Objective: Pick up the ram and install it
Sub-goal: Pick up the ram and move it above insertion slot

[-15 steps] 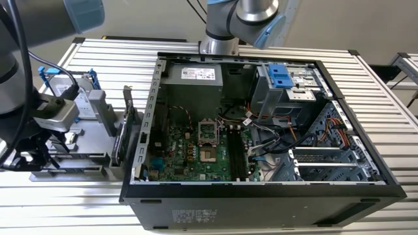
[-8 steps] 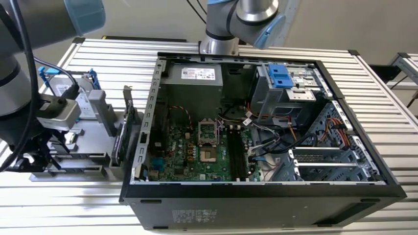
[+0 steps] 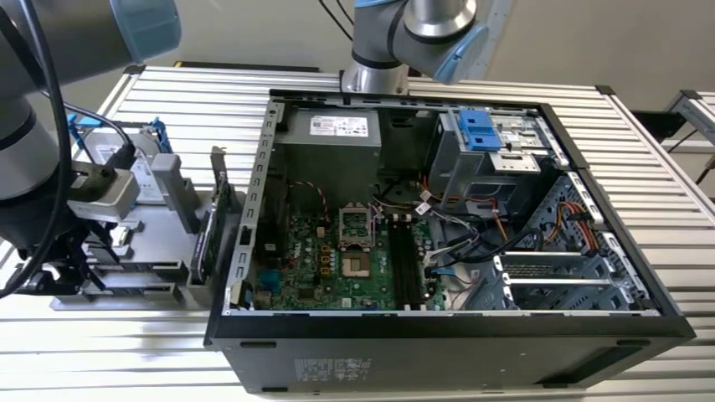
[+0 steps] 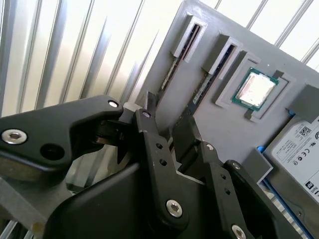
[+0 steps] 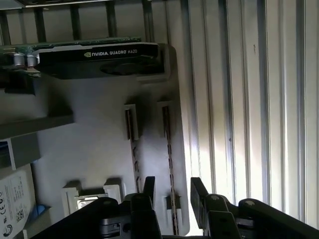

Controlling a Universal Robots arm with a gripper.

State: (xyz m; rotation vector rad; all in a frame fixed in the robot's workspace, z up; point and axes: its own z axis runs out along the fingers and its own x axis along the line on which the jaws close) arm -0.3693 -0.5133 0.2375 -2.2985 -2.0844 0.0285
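Note:
Two ram sticks stand on edge in slots of a grey parts holder (image 5: 94,129), (image 4: 224,129). In both wrist views my gripper (image 5: 173,191), (image 4: 167,112) hangs open just above the holder. Its black fingers (image 5: 149,186) stand either side of the ram (image 5: 169,149), (image 4: 172,69) in the slot nearer the holder's edge, with a gap on each side. The second ram (image 5: 132,144), (image 4: 207,79) sits in the neighbouring slot. In the exterior view the gripper (image 3: 80,251) is at the far left, over the holder (image 3: 117,289). The motherboard's memory slots (image 3: 404,261) lie inside the open computer case (image 3: 447,331).
An upright graphics card (image 5: 94,55), (image 3: 218,209) stands on the holder beside the case wall. A processor chip (image 4: 255,89) and a hard drive (image 4: 299,149), (image 3: 112,155) also rest in the holder. Cables (image 3: 464,226) and a drive cage (image 3: 491,142) crowd the case's right side. A ribbed metal table (image 3: 659,193) lies beneath everything.

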